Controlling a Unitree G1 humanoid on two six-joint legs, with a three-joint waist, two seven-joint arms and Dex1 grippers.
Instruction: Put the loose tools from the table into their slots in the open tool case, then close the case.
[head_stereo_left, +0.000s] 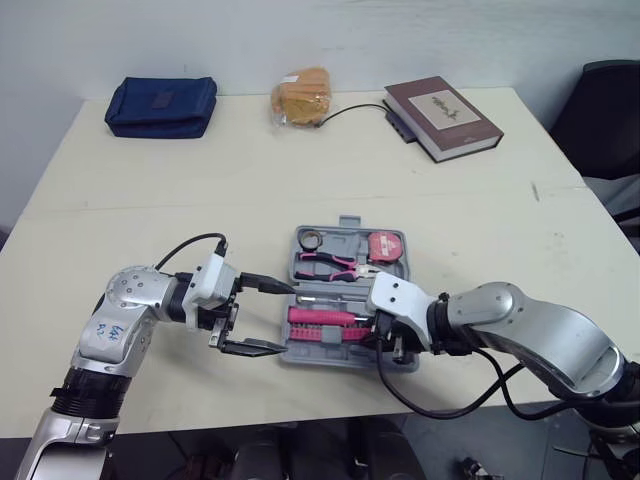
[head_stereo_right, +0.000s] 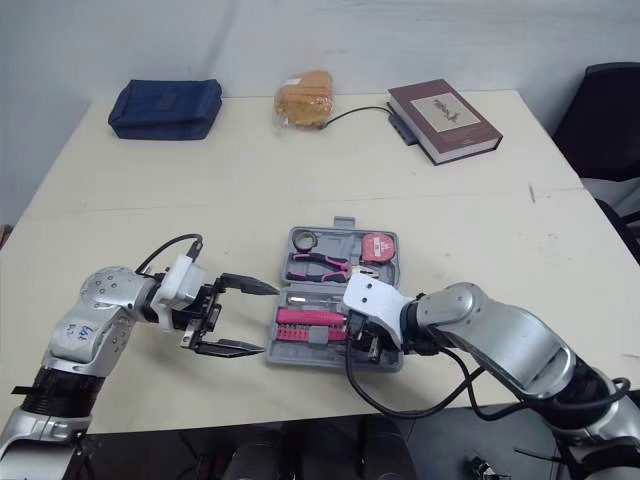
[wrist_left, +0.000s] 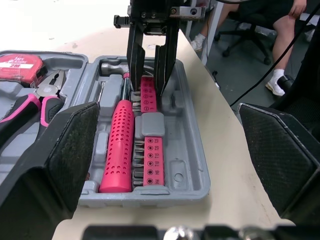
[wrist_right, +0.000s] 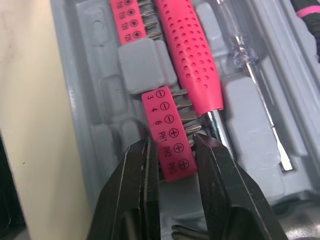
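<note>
Right hand (wrist_right: 172, 150) pinches the bit strip (wrist_right: 162, 115), lengthwise along the case (head_stereo_left: 345, 221) front; left hand (head_stereo_left: 287, 318) gapes empty.

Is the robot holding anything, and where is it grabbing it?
The right gripper pinches the pink plastic bit-holder strip by its PH-marked end. The left gripper is open and empty.

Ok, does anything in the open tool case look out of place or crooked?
Only the pink bit holder: the right end effector grips it, and it seems not fully pressed into its slot. The pink-handled screwdriver, pliers and tape measure lie seated.
</note>
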